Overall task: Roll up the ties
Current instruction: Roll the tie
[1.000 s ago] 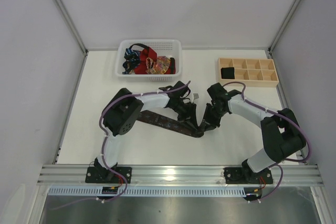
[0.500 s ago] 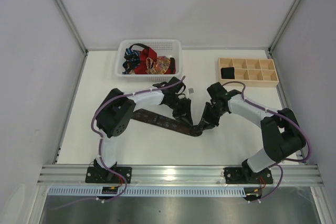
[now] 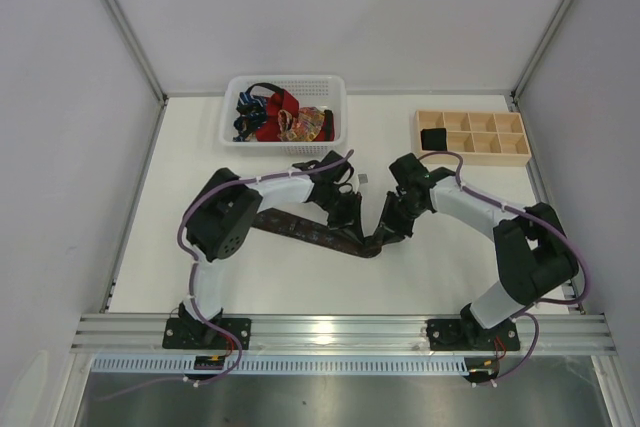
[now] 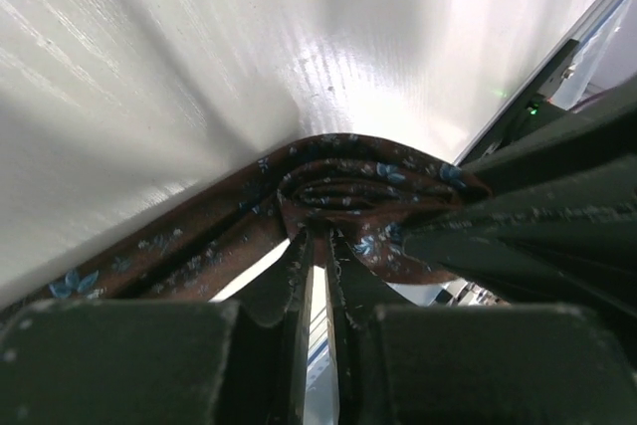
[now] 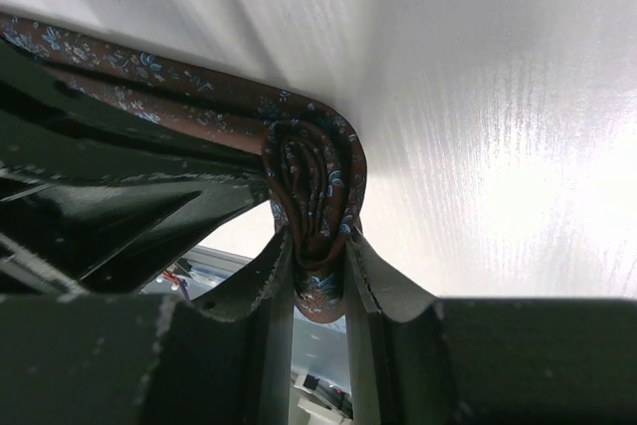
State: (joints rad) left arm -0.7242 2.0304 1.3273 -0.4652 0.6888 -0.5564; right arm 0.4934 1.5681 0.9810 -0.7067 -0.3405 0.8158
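On table (image 3: pixel 450 272), tie (image 3: pixel 300 230) lengthwise left-right.

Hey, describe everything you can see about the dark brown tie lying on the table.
The dark brown tie is a long, narrow strip of woven-looking fabric dotted with small pale blue flowers. Most of it lies flat on the white table, passing under the left arm. One end is wound into a few loose turns. The right gripper pinches that roll, and the left gripper is closed on the fabric right beside it.
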